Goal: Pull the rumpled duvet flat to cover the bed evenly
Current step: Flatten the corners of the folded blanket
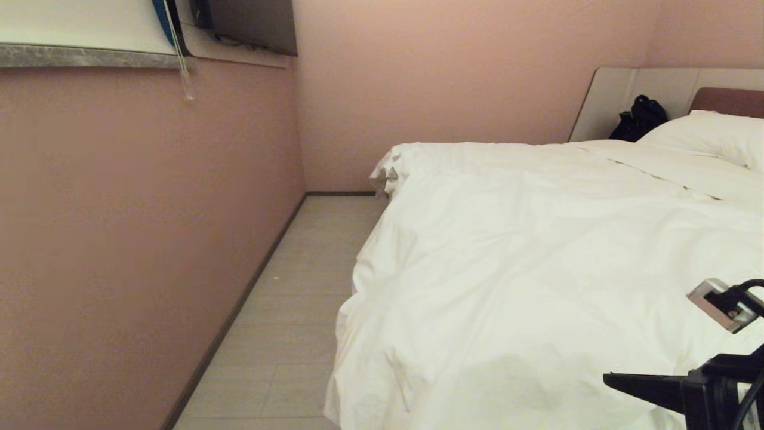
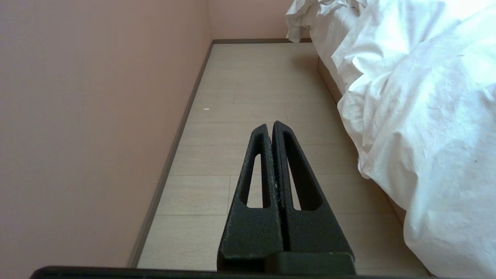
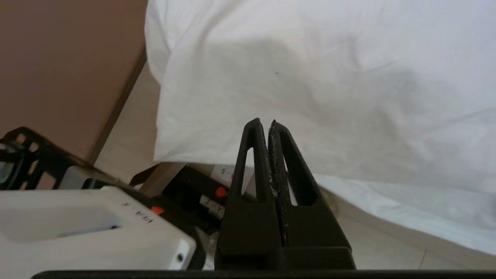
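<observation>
A puffy white duvet (image 1: pixel 537 251) lies over the bed, creased, with its near-left edge hanging down toward the floor. Of the bed, the pale headboard with a brown pad (image 1: pixel 725 100) shows at the far right. My right gripper (image 1: pixel 607 377) is shut and empty at the lower right, its tips pointing left just above the duvet's near end. In the right wrist view this gripper (image 3: pixel 264 122) sits close in front of the duvet's hanging front (image 3: pixel 310 77), not touching it. My left gripper (image 2: pixel 270 124) is shut and empty, parked low over the floor beside the draped duvet (image 2: pixel 426 116).
A narrow strip of pale floor (image 1: pixel 298 310) runs between the pink wall (image 1: pixel 119 239) and the bed. A white pillow (image 1: pixel 710 134) and a black bag (image 1: pixel 640 117) sit at the head end. A dark screen (image 1: pixel 250 24) hangs high on the wall. My own base (image 3: pixel 77 224) is below the right gripper.
</observation>
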### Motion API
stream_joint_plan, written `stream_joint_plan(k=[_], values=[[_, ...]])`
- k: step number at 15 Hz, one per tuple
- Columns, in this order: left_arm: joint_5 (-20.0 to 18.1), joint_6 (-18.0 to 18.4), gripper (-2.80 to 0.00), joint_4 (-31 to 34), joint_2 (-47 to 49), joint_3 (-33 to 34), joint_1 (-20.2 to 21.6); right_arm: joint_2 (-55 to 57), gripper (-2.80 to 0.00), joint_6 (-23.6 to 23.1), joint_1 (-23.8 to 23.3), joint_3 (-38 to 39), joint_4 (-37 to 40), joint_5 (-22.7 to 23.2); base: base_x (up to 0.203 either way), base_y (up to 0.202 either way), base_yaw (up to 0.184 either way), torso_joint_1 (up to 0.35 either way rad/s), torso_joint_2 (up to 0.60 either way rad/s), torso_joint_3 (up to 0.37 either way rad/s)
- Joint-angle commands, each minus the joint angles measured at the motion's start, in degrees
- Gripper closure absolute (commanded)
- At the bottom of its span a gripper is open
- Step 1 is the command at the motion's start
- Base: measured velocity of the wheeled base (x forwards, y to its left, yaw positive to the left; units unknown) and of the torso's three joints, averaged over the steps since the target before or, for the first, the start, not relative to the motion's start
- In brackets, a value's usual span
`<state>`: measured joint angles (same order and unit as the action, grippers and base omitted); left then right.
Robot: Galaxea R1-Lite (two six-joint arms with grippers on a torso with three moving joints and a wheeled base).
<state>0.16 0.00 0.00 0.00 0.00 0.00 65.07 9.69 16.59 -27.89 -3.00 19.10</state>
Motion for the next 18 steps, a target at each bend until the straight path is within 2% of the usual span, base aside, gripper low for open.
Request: stream_joint_plan(k=[1,2,5,9,14,18], values=[[0.0,0.0,0.0,0.0,0.0,0.0,0.0,-0.1,0.0,0.0,0.0,1.6,-8.5,-4.8,0.0,0.0,0.0,0.0,0.0,0.0],[0.0,0.0,0.0,0.0,0.0,0.0,0.0,0.2,0.0,0.0,0.0,2.3,-10.7,-7.6,0.0,0.0,0.0,0.0,0.0,0.0],[0.0,0.0,0.0,0.0,0.0,0.0,0.0,-0.7,0.0,-0.1,0.0,3.6,-15.2,-11.0,0.0,0.0,0.0,0.0,0.0,0.0],[0.0,0.0,0.0,0.0,0.0,0.0,0.0,-2.1,0.0,-0.1,0.0,3.7,-16.3,-20.9,0.0,0.0,0.0,0.0,0.0,0.0],[0.0,0.1,0.0,0.0,0.0,0.0,0.0,-8.8,0.0,-0.4,0.0,5.2,-18.6,-26.6,0.0,0.0,0.0,0.0,0.0,0.0],[0.0,0.0,0.0,0.0,0.0,0.0,0.0,-15.0,0.0,-0.7,0.0,7.3,-18.6,-34.7,0.0,0.0,0.0,0.0,0.0,0.0]])
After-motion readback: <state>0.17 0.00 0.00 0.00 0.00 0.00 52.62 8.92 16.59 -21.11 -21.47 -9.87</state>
